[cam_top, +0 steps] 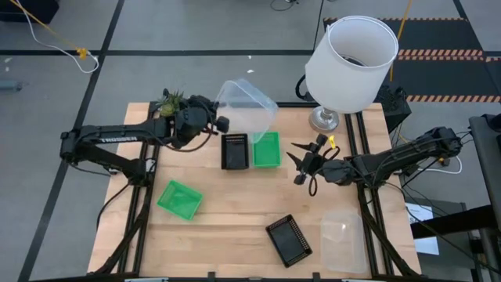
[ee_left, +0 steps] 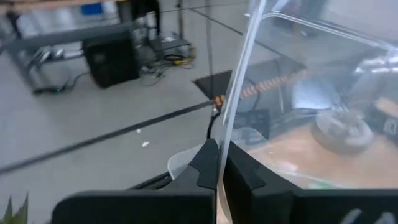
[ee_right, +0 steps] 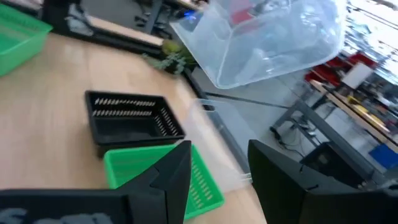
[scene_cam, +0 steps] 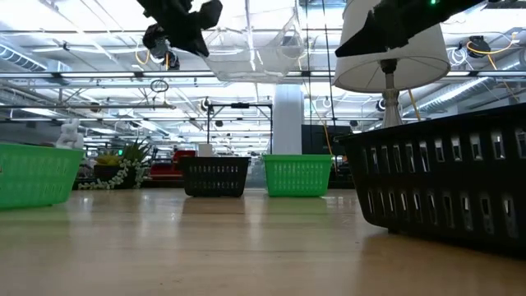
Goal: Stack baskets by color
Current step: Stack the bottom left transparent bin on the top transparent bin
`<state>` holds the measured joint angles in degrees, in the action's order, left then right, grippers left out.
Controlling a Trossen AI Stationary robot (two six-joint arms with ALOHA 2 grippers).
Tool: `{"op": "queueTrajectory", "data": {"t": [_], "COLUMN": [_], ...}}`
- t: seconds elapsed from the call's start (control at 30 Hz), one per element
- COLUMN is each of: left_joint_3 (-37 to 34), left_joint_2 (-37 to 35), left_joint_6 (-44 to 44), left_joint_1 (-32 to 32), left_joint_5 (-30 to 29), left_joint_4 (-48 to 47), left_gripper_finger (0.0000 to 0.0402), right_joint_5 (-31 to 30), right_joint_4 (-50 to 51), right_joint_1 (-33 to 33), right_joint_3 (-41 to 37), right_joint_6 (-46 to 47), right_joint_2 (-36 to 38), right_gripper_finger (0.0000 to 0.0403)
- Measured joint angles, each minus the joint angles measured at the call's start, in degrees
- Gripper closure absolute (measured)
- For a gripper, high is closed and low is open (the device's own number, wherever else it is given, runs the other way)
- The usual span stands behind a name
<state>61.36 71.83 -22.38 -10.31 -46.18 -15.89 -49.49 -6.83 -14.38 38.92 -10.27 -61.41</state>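
Note:
My left gripper [cam_top: 217, 123] is above the table's far edge, shut on a clear basket [cam_top: 247, 108] that hangs in the air; the low view shows the clear basket [scene_cam: 265, 51] high up. Below and nearer, a black basket [cam_top: 235, 151] and a green basket [cam_top: 267, 149] stand side by side on their bottoms. My right gripper [cam_top: 298, 166] hovers open to the right of them, with nothing between its fingers. Another green basket [cam_top: 179, 199] lies near left, another black basket [cam_top: 288, 239] near centre, and a second clear basket [cam_top: 342, 239] near right. My left gripper pinches one thin wall of the clear basket at its rim [ee_left: 225, 134] between its two fingers. The fingers come roughly level from the table's left. The basket is lifted clear of the table and tilted, reaching away from the fingers toward the table's right.
A big white lampshade [cam_top: 351, 63] on a metal foot stands at the far right corner. A small green plant [cam_top: 171, 102] sits at the far left, behind my left arm. Bare wood lies in the table's middle, between the baskets.

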Motion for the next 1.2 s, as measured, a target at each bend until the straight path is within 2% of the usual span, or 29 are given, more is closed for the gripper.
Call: {"op": "queueTrajectory", "data": {"t": [0.3,0.6,0.77,0.87,1.07,1.2], "left_joint_3": [0.0,0.0,0.0,0.0,0.0,0.0], "left_joint_2": [7.2,13.8,16.4,16.9,16.2,16.2], "left_joint_6": [-8.3,-9.9,-10.8,-10.1,-6.2,-5.1], "left_joint_1": [-1.3,-0.4,-0.3,-0.3,-0.3,-0.3], "left_joint_5": [-2.5,-6.7,-7.1,-8.3,-10.9,-13.0], "left_joint_4": [3.5,9.5,10.2,9.8,9.6,9.7], "left_gripper_finger": [0.0391,0.0395,0.0397,0.0394,0.0396,0.0394], "right_joint_5": [-0.1,-0.5,-4.7,-4.6,-4.3,-1.1], "right_joint_4": [-4.0,-5.1,-12.9,-19.3,-25.3,-30.3], "right_joint_1": [1.0,1.6,2.8,4.1,7.1,8.5], "right_joint_3": [0.0,0.0,0.0,0.0,0.0,0.0], "right_joint_6": [2.1,2.1,2.7,2.7,2.7,0.7], "right_joint_2": [0.0,-0.2,-1.4,-2.5,-5.8,-8.1], "right_gripper_finger": [0.0248,0.0248,0.0248,0.0248,0.0248,0.0248]}}
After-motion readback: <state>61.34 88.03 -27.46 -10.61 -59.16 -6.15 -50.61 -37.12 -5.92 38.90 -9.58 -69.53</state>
